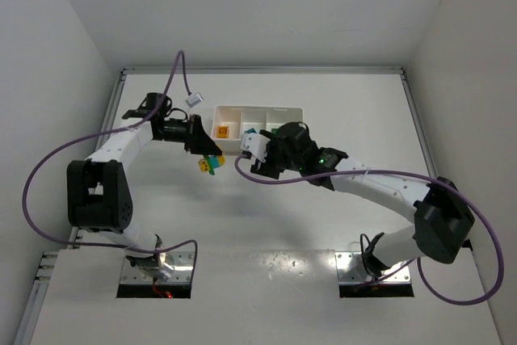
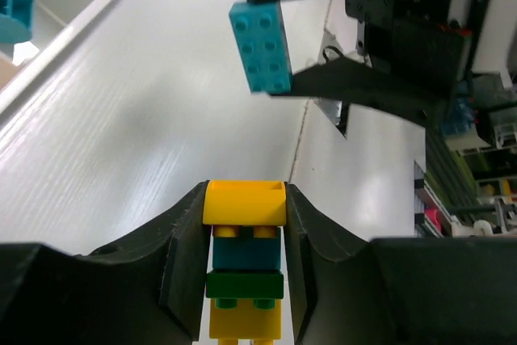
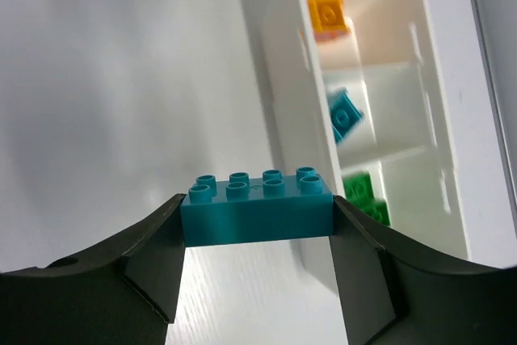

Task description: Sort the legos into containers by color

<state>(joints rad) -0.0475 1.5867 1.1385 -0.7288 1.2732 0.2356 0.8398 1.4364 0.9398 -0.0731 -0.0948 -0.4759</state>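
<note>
step in hand, as judged: taking apart a stacked column. the left gripper (image 2: 245, 199) is pinched on a lego stack (image 2: 245, 260) (yellow, teal, green, yellow) near the left end of the white tray (image 3: 283, 94). the right gripper (image 3: 257, 217) clamps a cyan brick (image 2: 260, 46), apart from the stack and beside the tray. next move calls for carrying this brick over the middle compartment, which holds a cyan piece (image 3: 345, 115), then releasing. the cable tag (image 1: 194, 99) is too small to read; no brand is visible.
</note>
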